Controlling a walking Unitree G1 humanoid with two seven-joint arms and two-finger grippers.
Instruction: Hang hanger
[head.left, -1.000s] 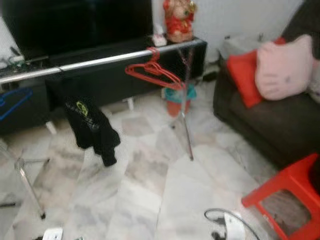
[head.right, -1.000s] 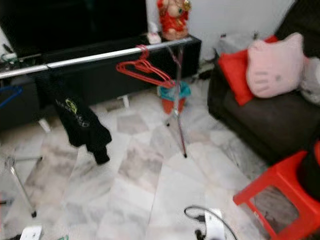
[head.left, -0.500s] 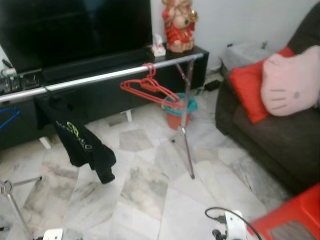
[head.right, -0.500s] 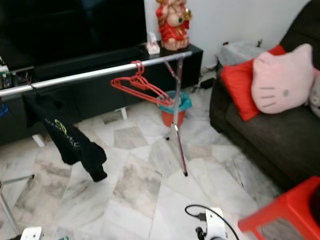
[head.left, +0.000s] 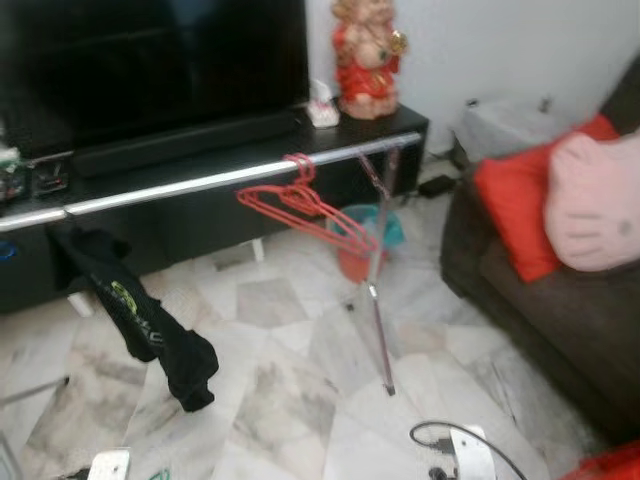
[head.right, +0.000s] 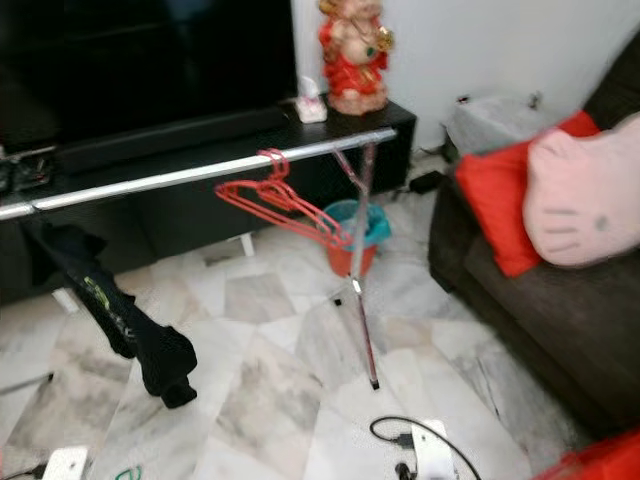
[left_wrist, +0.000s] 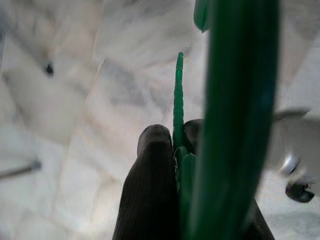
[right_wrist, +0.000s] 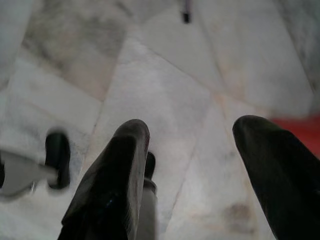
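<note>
Left gripper (left_wrist: 176, 145): fingers clenched on a green hanger (left_wrist: 235, 115), held above the marble floor (left_wrist: 75, 100)
Right gripper (right_wrist: 192, 150): fingers spread, grasping nothing, over the floor
Rail (head.left: 210, 182): silver, in front of the TV cabinet (head.left: 200, 215)
On rail: red hangers (head.left: 300, 200); black garment (head.left: 130, 310) further left

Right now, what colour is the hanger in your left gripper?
Green. The hanger pinched in the left gripper shows best in the left wrist view.

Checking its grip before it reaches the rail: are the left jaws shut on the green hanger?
Shut: the left gripper pinches the green hanger between its black fingers.
</note>
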